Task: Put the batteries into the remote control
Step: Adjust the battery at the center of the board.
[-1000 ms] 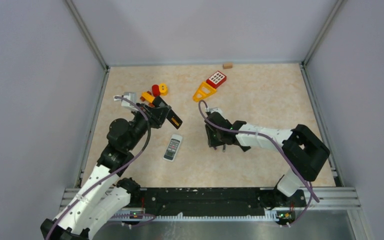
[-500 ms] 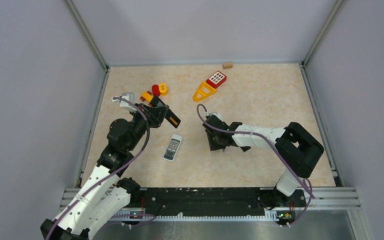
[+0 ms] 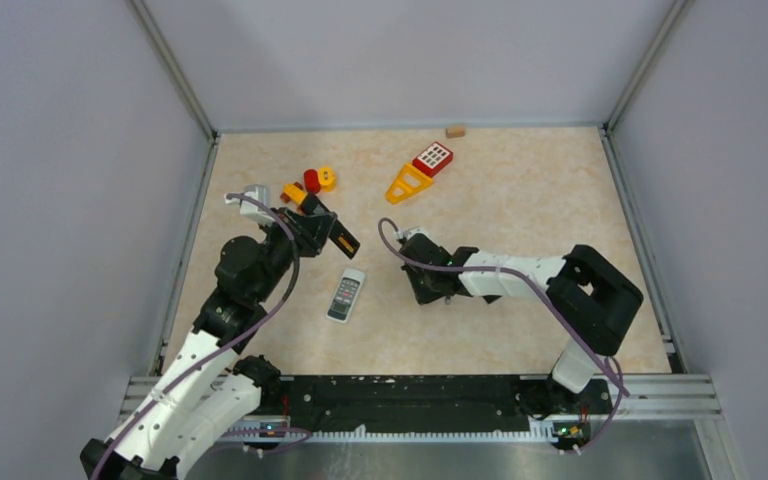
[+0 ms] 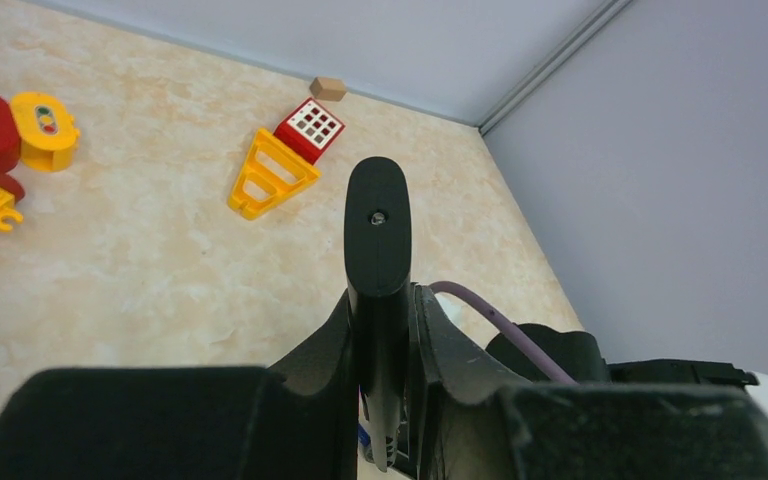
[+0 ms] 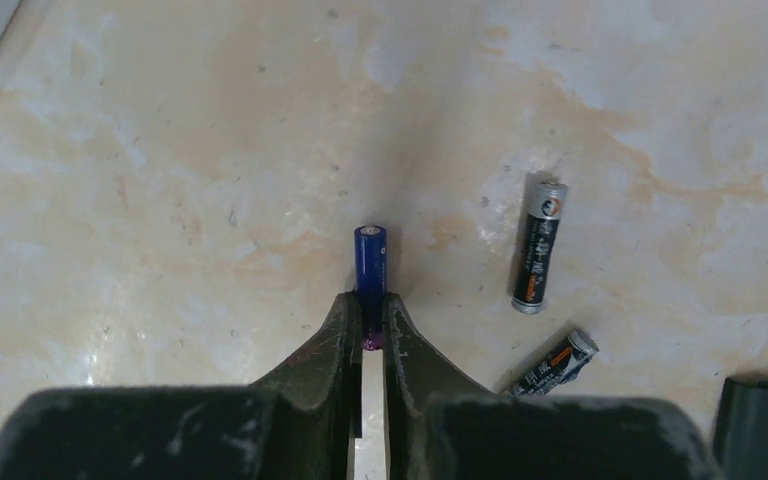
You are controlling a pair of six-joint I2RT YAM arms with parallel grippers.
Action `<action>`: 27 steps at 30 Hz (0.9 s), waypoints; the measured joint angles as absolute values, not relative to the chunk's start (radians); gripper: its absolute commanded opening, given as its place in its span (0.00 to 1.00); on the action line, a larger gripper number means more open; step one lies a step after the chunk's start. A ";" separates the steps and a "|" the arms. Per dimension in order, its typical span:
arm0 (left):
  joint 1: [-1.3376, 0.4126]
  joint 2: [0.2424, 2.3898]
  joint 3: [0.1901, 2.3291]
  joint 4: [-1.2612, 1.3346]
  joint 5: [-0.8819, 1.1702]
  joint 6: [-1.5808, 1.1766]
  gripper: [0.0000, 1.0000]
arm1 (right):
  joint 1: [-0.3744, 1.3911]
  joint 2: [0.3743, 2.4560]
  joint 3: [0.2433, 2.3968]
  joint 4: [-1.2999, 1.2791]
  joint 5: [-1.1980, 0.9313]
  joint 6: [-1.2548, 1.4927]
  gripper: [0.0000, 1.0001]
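My left gripper (image 3: 326, 231) is shut on a slim black remote (image 3: 346, 241), (image 4: 378, 240), held edge-up above the table at the left. A second, grey-white remote control (image 3: 345, 295) lies flat on the table below it. My right gripper (image 5: 368, 322) is shut on the purplish-blue battery (image 5: 370, 262), which lies on the table pointing away from the fingertips; in the top view this gripper (image 3: 420, 283) is right of the grey-white remote. Two dark batteries with orange marks (image 5: 539, 243) (image 5: 557, 363) lie loose to the right of the fingers.
Toy pieces lie at the back: a yellow triangle frame (image 3: 407, 184), a red keypad block (image 3: 433, 158), red and yellow bricks (image 3: 312, 181) and a small wooden block (image 3: 455, 130). Walls enclose three sides.
My right gripper has moved a little towards the front of the table. The left gripper with the black remote has hardly moved.
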State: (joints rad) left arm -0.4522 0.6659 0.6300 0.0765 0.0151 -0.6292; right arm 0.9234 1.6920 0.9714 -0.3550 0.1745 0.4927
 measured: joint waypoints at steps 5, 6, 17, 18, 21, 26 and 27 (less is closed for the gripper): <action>-0.452 0.669 0.705 -0.076 -0.066 -0.654 0.00 | 0.934 1.671 0.958 -0.318 0.053 0.200 0.00; -0.452 0.671 0.733 -0.112 -0.086 -0.661 0.00 | 0.934 1.658 0.950 -0.316 0.020 0.131 0.00; -0.447 0.684 0.888 -0.286 -0.155 -0.682 0.00 | 0.936 1.626 0.944 -0.395 -0.123 -0.297 0.00; -0.445 0.687 0.888 -0.291 -0.154 -0.682 0.00 | 0.936 1.630 0.944 -0.406 -0.125 -0.312 0.03; -0.435 0.708 0.899 -0.312 -0.133 -0.678 0.00 | 0.936 1.639 0.945 -0.430 -0.121 -0.339 0.22; -0.412 0.765 0.952 -0.326 -0.084 -0.673 0.00 | 0.936 1.663 1.013 -0.513 -0.096 -0.316 0.43; -0.406 0.770 0.960 -0.326 -0.070 -0.670 0.00 | 0.936 1.663 1.029 -0.520 -0.088 -0.302 0.44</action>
State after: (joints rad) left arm -0.4057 0.7704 0.9600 -0.3256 -0.0696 -0.6704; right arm 0.9360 1.6630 1.0286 -0.5198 -0.0875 -0.3019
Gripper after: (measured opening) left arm 0.200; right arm 0.393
